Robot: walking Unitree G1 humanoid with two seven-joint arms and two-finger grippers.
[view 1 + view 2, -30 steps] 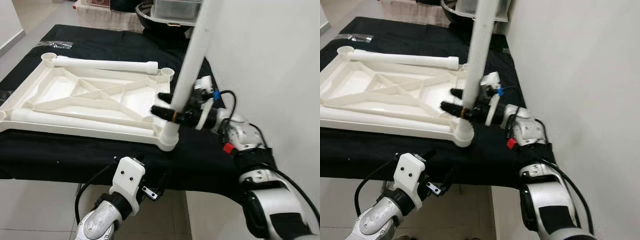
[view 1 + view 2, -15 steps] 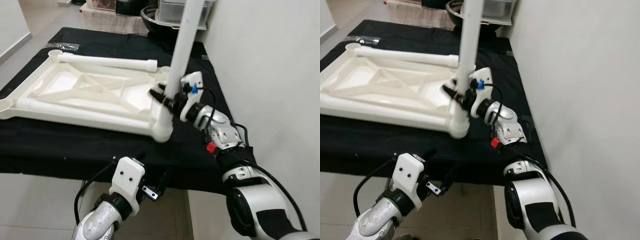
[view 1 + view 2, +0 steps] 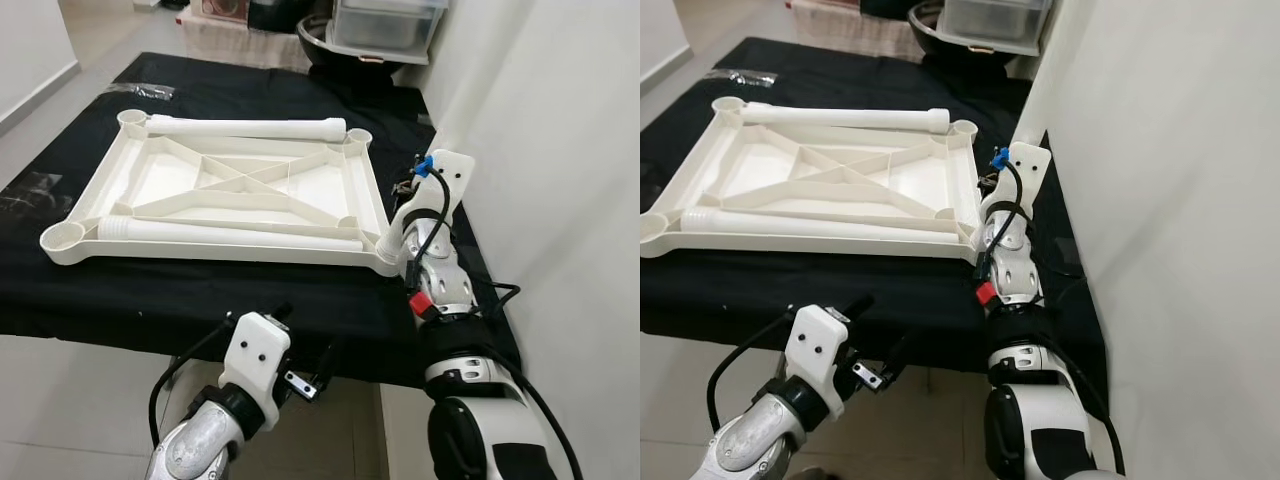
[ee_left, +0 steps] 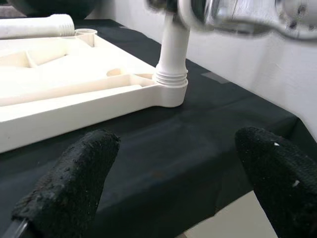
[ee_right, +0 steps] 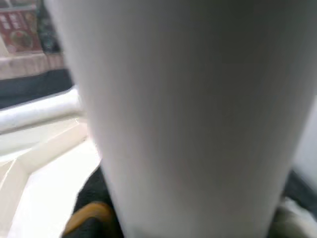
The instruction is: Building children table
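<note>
- A white table top (image 3: 230,195) lies upside down on the black cloth (image 3: 150,290) that covers the tabletop.
- Two white legs lie flat on it. One leg (image 3: 245,127) is along the far edge. The other leg (image 3: 230,236) is along the near edge.
- A third leg (image 3: 1055,70) stands straight up in the hole at the near right corner of the white table top. My left wrist view shows its bottom end (image 4: 172,69) sitting in that corner hole.
- My right gripper (image 3: 405,205) is at that standing leg, low down by the corner. My right wrist view shows the leg (image 5: 188,119) very close. I cannot tell if my fingers are squeezing it.
- My left gripper (image 4: 163,193) is at the near edge of the tabletop, just above its height. Its fingers (image 4: 74,173) are spread wide apart and hold nothing.
- A dark bowl (image 3: 325,35) and a clear box (image 3: 385,18) sit past the far edge.
</note>
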